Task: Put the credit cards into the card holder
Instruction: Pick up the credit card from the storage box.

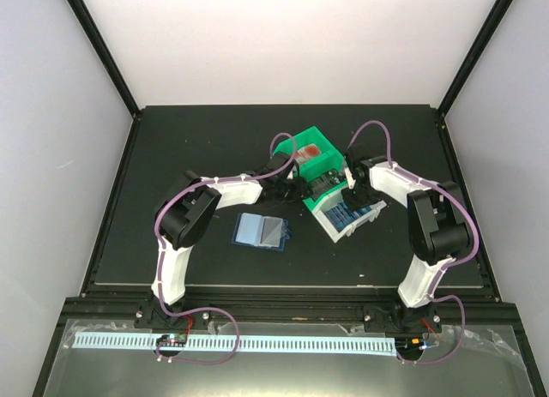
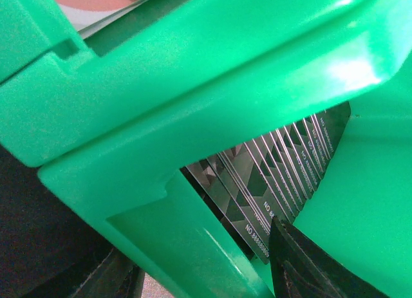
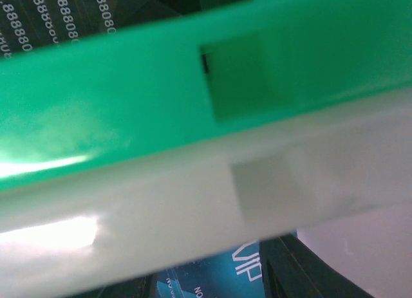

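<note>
Reaching arms: both stretch to two bins just past the middle of the desk, toward its far edge.
Left gripper (image 1: 300, 189): nosed against the green plastic bin (image 1: 319, 161). One dark finger (image 2: 302, 266) sits beside a row of dark numbered credit cards (image 2: 277, 182) standing on edge inside. I cannot tell whether it is spread or clenched.
Right gripper (image 1: 351, 194): over the white plastic bin (image 1: 330, 227), which holds blue plastic cards (image 1: 350, 215). Its wrist view is nearly all bin rim, so I cannot tell its state.
Card holder (image 1: 262, 231): the small navy folding wallet lies opened flat mid-desk, nearer the near edge and apart from both grippers.
Done: no card is clearly in it. The pale patch on its right half may be a card or only a pocket.
Left: by my reckoning nearly everything. The cards have to be lifted from both bins, carried over and slid in.
</note>
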`<state>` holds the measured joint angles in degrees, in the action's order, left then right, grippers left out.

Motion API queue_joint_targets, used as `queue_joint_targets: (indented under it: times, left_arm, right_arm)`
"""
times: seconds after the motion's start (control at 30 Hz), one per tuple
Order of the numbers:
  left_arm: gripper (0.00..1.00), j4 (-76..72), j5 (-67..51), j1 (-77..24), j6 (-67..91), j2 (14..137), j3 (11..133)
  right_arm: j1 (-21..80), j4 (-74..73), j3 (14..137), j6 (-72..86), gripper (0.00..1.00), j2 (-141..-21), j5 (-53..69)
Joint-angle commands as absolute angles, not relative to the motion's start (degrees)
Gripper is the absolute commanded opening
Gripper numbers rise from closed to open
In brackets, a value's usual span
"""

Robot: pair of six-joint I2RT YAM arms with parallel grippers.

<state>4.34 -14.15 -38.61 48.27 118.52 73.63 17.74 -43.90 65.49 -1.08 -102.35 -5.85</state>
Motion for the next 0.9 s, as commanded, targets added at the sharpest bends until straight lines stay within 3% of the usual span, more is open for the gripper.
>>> queue_joint_targets:
  times: [0.0, 0.4, 0.57, 0.87]
  left_arm:
    - [0.52, 10.55, -12.70, -38.19, 44.83, 121.35, 71.43]
    - [0.51, 10.46, -12.82, -38.11, 44.89, 121.27, 71.27]
    - [0.52, 10.41, -12.83, -38.06, 44.83, 121.24, 71.19]
    - [0.51, 10.35, -12.82, -38.09, 44.96, 121.38, 71.10]
  right_arm:
    - [16.26, -44.74, 67.14, 0.00, 0.44, -102.66, -4.75]
    - [15.05, -44.66, 67.06, 0.77, 0.46, -102.80, -4.14]
    - [14.95, -44.23, 67.19, 1.72, 0.31, -103.23, -5.64]
    - [14.95, -44.15, 67.46, 2.63, 0.30, -102.40, -8.81]
